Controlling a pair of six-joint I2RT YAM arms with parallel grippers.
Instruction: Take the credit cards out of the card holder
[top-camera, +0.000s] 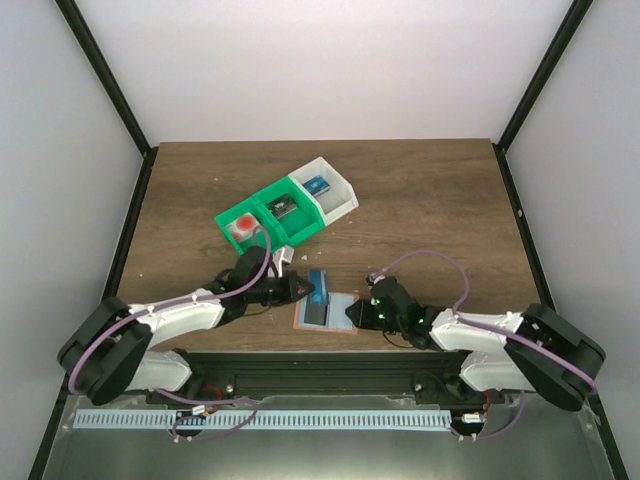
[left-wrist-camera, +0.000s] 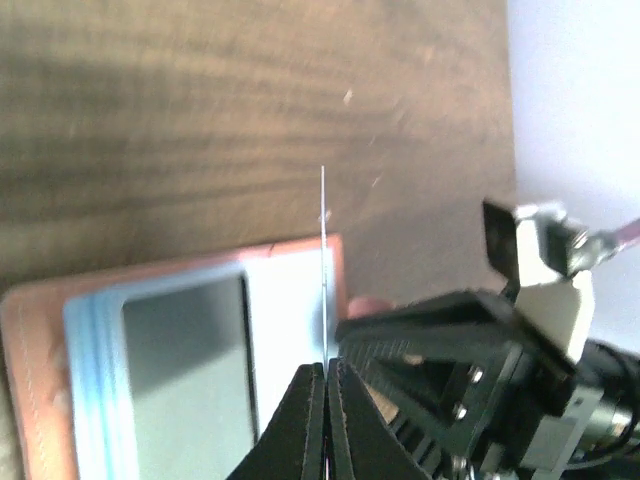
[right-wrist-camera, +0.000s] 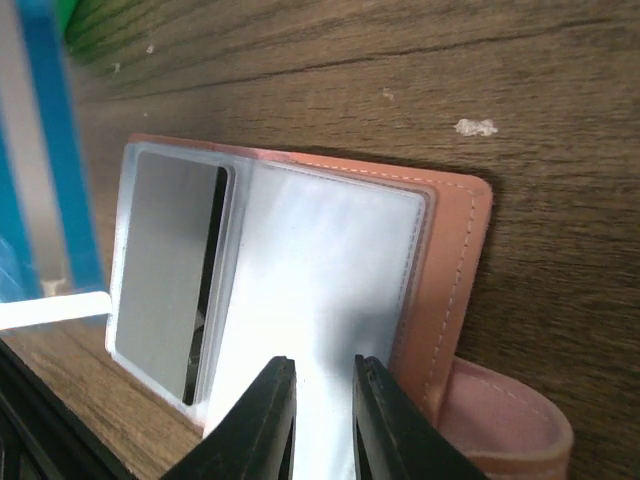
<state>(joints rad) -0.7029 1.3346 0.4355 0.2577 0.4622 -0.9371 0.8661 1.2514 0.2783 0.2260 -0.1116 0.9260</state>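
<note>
Card holder (right-wrist-camera: 455, 260) — left gripper (left-wrist-camera: 326, 375) jaws clamped edge-on to a credit card (right-wrist-camera: 60, 160), right gripper (right-wrist-camera: 322, 378) slightly open — thin pinch may slip.

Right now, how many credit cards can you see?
2. A blue card stands on edge, pinched in the left tool over the card holder; a grey card sits in its clear sleeve. More may be hidden.

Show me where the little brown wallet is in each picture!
Top external: card holder low centre, in front of the green-and-white bin.
Left wrist: lower left, beyond the left end effector pinching a credit card edge-on.
Right wrist: centre, filling much of the picture.
Shared landmark: the grey card inside its clear sleeve.
</note>
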